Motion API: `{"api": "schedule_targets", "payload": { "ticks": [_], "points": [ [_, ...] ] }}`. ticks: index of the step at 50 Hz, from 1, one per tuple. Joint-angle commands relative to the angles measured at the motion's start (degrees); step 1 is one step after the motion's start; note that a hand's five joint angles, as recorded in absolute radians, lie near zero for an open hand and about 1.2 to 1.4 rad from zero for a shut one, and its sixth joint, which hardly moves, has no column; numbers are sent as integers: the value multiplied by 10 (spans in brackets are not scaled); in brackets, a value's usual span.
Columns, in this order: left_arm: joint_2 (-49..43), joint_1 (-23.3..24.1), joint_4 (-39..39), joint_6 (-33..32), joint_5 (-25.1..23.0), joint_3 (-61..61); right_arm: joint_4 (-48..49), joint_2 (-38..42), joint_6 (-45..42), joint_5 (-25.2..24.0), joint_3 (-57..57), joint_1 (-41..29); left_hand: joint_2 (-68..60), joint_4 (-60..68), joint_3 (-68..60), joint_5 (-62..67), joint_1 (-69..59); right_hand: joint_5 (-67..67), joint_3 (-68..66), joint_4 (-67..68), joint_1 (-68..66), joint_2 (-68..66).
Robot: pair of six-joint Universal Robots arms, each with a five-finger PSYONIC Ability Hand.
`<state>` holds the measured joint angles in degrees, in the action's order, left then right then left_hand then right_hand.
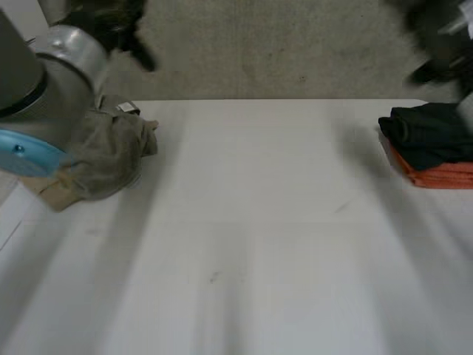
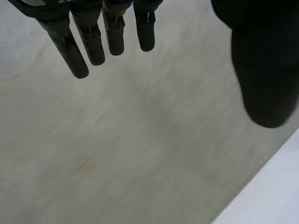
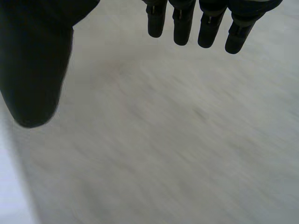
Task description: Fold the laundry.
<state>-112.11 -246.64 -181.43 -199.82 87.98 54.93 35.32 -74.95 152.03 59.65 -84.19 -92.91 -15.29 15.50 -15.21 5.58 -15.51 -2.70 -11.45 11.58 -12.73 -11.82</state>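
Note:
A crumpled beige garment (image 1: 111,157) lies at the table's left side, partly behind my left arm's grey joint (image 1: 52,81). A folded stack sits at the right edge, a dark garment (image 1: 429,133) on top of an orange one (image 1: 443,176). My left hand (image 1: 122,22) is raised beyond the table's far left edge. In the left wrist view its fingers (image 2: 93,42) are straight and its thumb (image 2: 264,70) is spread, holding nothing above the grey floor. My right hand (image 1: 436,37) hangs beyond the far right, above the stack. Its fingers (image 3: 182,23) are straight and empty.
The white table (image 1: 259,222) stretches bare between the beige garment and the stack. Grey floor (image 1: 273,52) lies past the far edge. A strip of the table's edge (image 2: 273,196) shows beside the left thumb, and another (image 3: 9,196) beside the right thumb.

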Motion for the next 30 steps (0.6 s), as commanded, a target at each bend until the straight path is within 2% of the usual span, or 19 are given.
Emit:
{"api": "schedule_targets", "payload": {
  "ticks": [1,4,6,12,14,18,19,20,22,25,27,30],
  "points": [
    [-117,-136,-10,-171,1,9,-56,-8,-15,-71,-130,-79,-12,9,-12,9,-9,27,15,-16,27,18],
    [-193,-189,-44,-224,-7,-7,-112,6,-23,-44,-137,-82,4,-6,3,-6,6,27,15,-16,27,18],
    [-232,-208,-64,-247,-25,-15,-138,19,-31,-32,-136,-83,25,-28,25,-28,28,27,15,-16,27,18],
    [-350,-242,-124,-272,-172,-56,-191,53,-85,3,-145,-83,37,-39,37,-40,40,27,15,-16,27,18],
    [-372,-251,-132,-271,-192,-69,-193,54,-95,6,-150,-82,17,-19,16,-20,19,27,15,-16,27,18],
    [-405,-253,-137,-254,-197,-98,-192,56,-112,9,-168,-80,-312,309,-312,309,-309,27,15,-16,27,18],
    [-406,-251,-141,-235,-196,-99,-192,56,-112,8,-173,-78,-564,562,-565,561,-562,27,15,-16,27,18],
    [-406,-249,-144,-225,-196,-99,-192,57,-111,7,-175,-77,-646,644,-647,643,-644,27,15,-16,27,18],
    [-404,-244,-151,-206,-192,-98,-192,57,-112,7,-176,-77,-647,645,-648,644,-645,27,15,-16,27,18],
    [-369,-225,-176,-170,-161,-84,-189,57,-110,8,-176,-77,-647,645,-648,644,-645,27,15,-16,27,18],
    [-309,-213,-193,-149,-131,-55,-189,56,-111,9,-172,-77,-647,645,-648,644,-645,27,15,-16,27,18],
    [-246,-204,-212,-131,-117,-15,-189,54,-108,10,-169,-76,-647,645,-648,644,-645,27,15,-16,27,18]
  ]
}}
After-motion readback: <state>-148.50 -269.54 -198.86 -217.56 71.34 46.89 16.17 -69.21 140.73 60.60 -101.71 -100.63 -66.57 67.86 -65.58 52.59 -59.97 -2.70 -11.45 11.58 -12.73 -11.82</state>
